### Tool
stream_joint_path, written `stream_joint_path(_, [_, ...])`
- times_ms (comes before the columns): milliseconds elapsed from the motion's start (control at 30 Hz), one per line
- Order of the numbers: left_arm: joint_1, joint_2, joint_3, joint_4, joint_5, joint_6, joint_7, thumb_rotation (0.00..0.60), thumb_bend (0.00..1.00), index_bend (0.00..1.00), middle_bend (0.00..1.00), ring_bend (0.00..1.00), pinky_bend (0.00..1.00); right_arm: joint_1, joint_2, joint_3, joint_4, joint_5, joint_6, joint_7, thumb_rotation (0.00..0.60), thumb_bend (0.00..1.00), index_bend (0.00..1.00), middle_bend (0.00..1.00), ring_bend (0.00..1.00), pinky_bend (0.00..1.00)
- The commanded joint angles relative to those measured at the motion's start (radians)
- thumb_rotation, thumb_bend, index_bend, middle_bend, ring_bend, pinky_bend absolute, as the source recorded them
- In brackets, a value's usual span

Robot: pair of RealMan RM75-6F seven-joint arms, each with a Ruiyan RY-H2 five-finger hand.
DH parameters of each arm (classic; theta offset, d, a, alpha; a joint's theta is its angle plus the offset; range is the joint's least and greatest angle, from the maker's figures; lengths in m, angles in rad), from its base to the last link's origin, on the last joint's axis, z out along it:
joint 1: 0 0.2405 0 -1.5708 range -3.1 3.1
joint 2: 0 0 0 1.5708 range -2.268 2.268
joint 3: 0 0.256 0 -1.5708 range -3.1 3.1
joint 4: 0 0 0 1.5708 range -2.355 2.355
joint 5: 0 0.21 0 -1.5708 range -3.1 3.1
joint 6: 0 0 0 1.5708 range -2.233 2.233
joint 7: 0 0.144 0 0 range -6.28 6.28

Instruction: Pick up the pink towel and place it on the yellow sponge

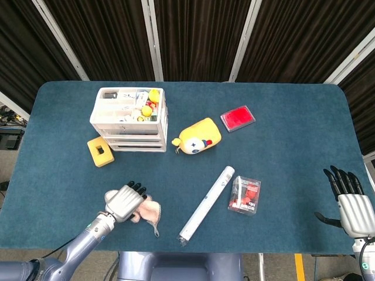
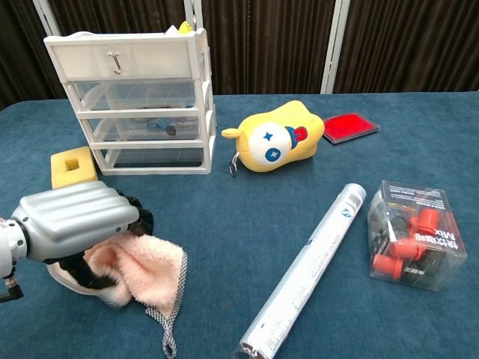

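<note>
The pink towel (image 2: 153, 271) lies bunched on the blue table near the front left, its checked edge trailing toward the front; in the head view the pink towel (image 1: 152, 212) shows just right of my left hand. My left hand (image 2: 75, 224) (image 1: 124, 202) is pressed down over the towel with its fingers curled into the cloth, gripping it. The yellow sponge (image 2: 73, 166) (image 1: 100, 151), a block with a square hole, sits left of the drawer unit, well behind the hand. My right hand (image 1: 351, 204) hangs open above the table's far right edge, holding nothing.
A white drawer unit (image 1: 130, 119) stands at the back left. A yellow plush toy (image 1: 198, 137), a red pad (image 1: 237, 117), a white tube (image 1: 207, 204) and a clear box of red parts (image 1: 245, 195) lie across the middle.
</note>
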Motion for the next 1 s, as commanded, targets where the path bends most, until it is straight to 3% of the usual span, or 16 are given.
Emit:
stream_joint_path(33, [0.033,-0.029,0.002,0.035,0.118,0.096,-0.094,0.600,0.60,0.89,0.67,0.59,0.55,-0.001,0.001,0.000,0.000,0.001,0.000,0.002,0.600,0.01,0.00,0.00,0.00,0.00])
stream_joint_path(133, [0.054,-0.031,-0.002,0.052,0.151,0.144,-0.141,0.600,0.63,0.96,0.74,0.65,0.61,0.000,0.002,0.000,-0.002,0.000,-0.001,0.002,0.600,0.01,0.00,0.00,0.00,0.00])
stream_joint_path(333, [0.111,-0.029,-0.053,0.037,0.129,0.257,-0.218,0.600,0.65,0.98,0.77,0.68,0.63,0.000,0.001,0.000,-0.003,0.000,-0.002,-0.001,0.600,0.01,0.00,0.00,0.00,0.00])
stream_joint_path(600, [0.188,0.021,-0.183,-0.171,0.066,0.448,-0.268,0.600,0.66,1.00,0.81,0.72,0.67,0.002,0.001,0.000,-0.003,0.000,-0.006,-0.003,0.600,0.01,0.00,0.00,0.00,0.00])
stream_joint_path(733, [0.234,0.009,-0.227,-0.203,0.069,0.554,-0.324,0.600,0.66,1.00,0.82,0.72,0.68,0.003,0.001,0.000,-0.005,0.000,-0.008,-0.002,0.600,0.01,0.00,0.00,0.00,0.00])
stream_joint_path(1000, [0.296,-0.040,-0.302,-0.225,-0.114,0.609,-0.428,0.600,0.68,1.00,0.83,0.74,0.73,0.002,0.001,-0.001,-0.009,-0.001,-0.007,-0.004,0.600,0.01,0.00,0.00,0.00,0.00])
